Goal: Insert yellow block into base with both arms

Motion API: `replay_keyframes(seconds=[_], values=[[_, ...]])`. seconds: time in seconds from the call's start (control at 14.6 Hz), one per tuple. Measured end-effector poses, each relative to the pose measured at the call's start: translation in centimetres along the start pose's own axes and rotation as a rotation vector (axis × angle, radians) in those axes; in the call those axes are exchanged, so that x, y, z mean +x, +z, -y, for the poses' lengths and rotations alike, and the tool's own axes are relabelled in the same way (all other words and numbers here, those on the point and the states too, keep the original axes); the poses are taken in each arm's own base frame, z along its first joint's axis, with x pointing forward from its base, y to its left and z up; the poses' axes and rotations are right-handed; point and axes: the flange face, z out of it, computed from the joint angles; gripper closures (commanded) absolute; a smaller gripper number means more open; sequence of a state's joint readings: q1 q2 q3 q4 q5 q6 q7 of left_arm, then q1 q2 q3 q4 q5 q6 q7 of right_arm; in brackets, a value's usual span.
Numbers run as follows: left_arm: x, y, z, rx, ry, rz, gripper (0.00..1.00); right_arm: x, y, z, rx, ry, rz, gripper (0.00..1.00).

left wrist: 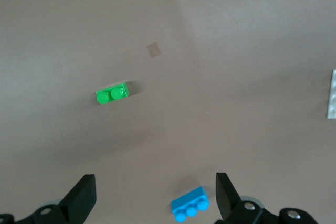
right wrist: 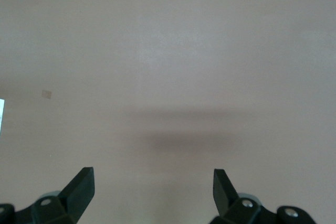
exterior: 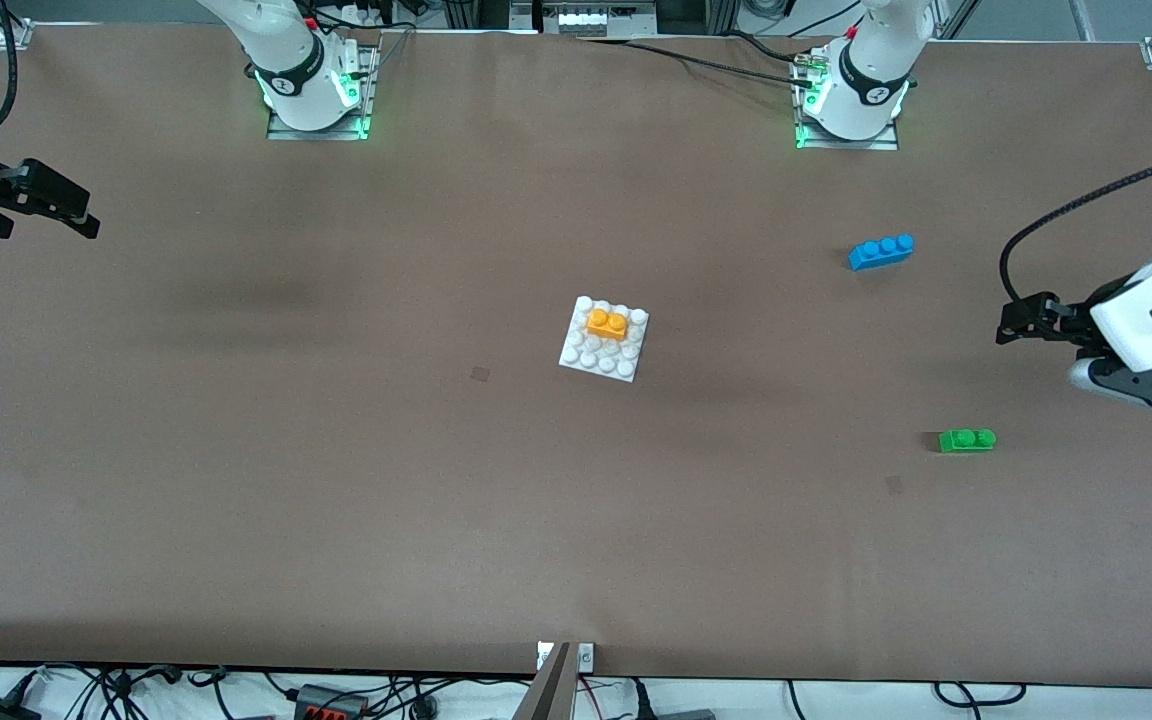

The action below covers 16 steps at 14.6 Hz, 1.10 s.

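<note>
The yellow block (exterior: 607, 323) sits on the base (exterior: 586, 356), on the stud rows farther from the front camera, and looks seated, though from this height it is hard to tell whether it is pressed fully home. If it is only resting on the studs, any later nudge could tip it off. A second risk lies with the loose bricks: the blue three-stud brick (exterior: 881, 251) and the green two-stud brick (exterior: 966, 440) lie at the left arm's end of the worktop, just under where that arm hangs, so a low sweep back toward the base could knock either one.

Both arms are drawn well away from the base. The left end effector (exterior: 1011, 322) hovers over the worktop between the blue and green bricks, fingers (left wrist: 84, 199) spread wide and holding nothing. The right end effector (exterior: 76, 215) hangs over bare worktop at the right arm's end, fingers (right wrist: 81, 187) likewise spread and empty.
</note>
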State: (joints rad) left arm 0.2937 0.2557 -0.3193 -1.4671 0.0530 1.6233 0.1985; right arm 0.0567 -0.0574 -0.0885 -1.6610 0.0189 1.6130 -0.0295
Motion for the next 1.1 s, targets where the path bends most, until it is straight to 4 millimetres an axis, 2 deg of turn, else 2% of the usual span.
replay_keyframes(seconds=[0.14,0.34,0.48,0.76,0.82,1.03,1.1], values=[[-1.6,-2.2,0.2,-0.016,-0.063,-0.027,0.00,0.0,0.0,0.0,0.000,0.000,0.000,0.00],[-5.3,-5.6,2.6,-0.066,-0.157,-0.050,0.00,0.0,0.0,0.0,0.000,0.000,0.000,0.00],[-7.0,-5.9,3.2,-0.088,-0.228,-0.001,0.00,0.0,0.0,0.0,0.000,0.000,0.001,0.00],[-6.9,-4.7,2.8,-0.095,-0.236,0.033,0.00,0.1,0.2,0.0,0.000,0.000,0.003,0.00],[-6.7,-4.7,2.2,-0.094,-0.225,0.034,0.00,0.1,0.2,0.0,0.000,0.000,0.003,0.00],[-5.6,-4.7,-1.7,-0.034,-0.163,0.046,0.00,0.2,0.3,0.0,0.000,0.000,0.005,0.00],[-5.5,-4.7,-2.5,-0.013,-0.154,0.050,0.00,0.2,0.3,0.0,0.000,0.000,0.005,0.00]])
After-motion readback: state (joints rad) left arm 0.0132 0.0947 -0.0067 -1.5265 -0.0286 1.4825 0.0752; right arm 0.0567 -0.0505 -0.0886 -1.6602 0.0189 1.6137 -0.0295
